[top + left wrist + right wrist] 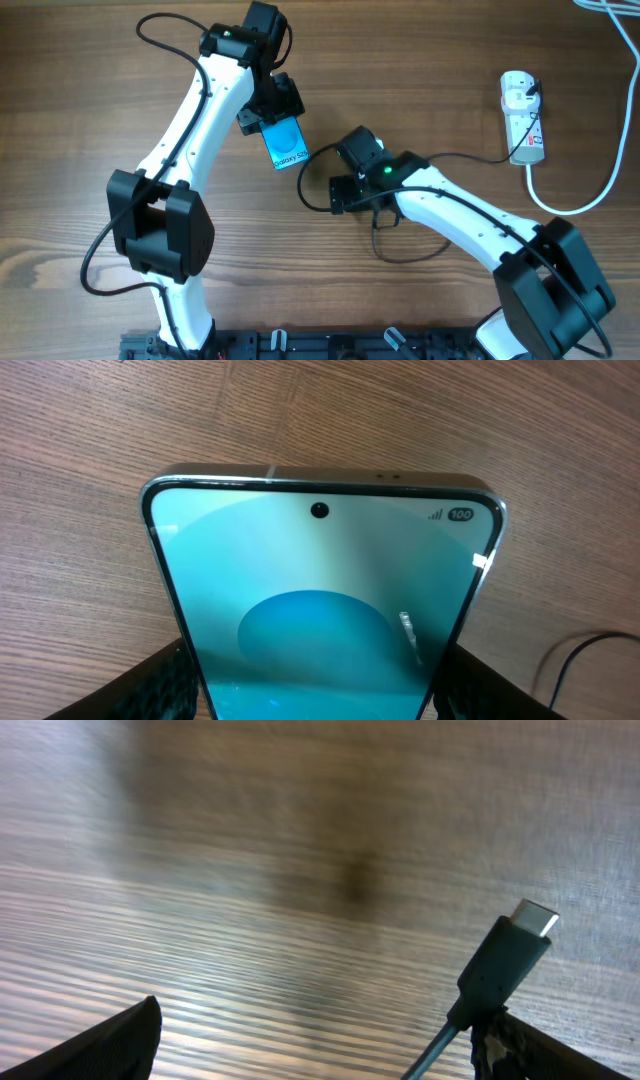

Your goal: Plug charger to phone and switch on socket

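Observation:
My left gripper is gripping the phone, holding it above the wooden table at centre-left. Its cyan screen fills the left wrist view, and a black finger presses each long edge. Just right of the phone, my right gripper stands open and low over the table. In the right wrist view the charger's black connector, with its metal tip pointing up and to the right, leans against the right finger. The left finger is far from it. The charger's thin cable runs to the white socket at the right.
A thick white cord curves from the socket to the table's right edge and top corner. Thin black cable loops lie beside the right arm. Both arm bases stand at the front edge.

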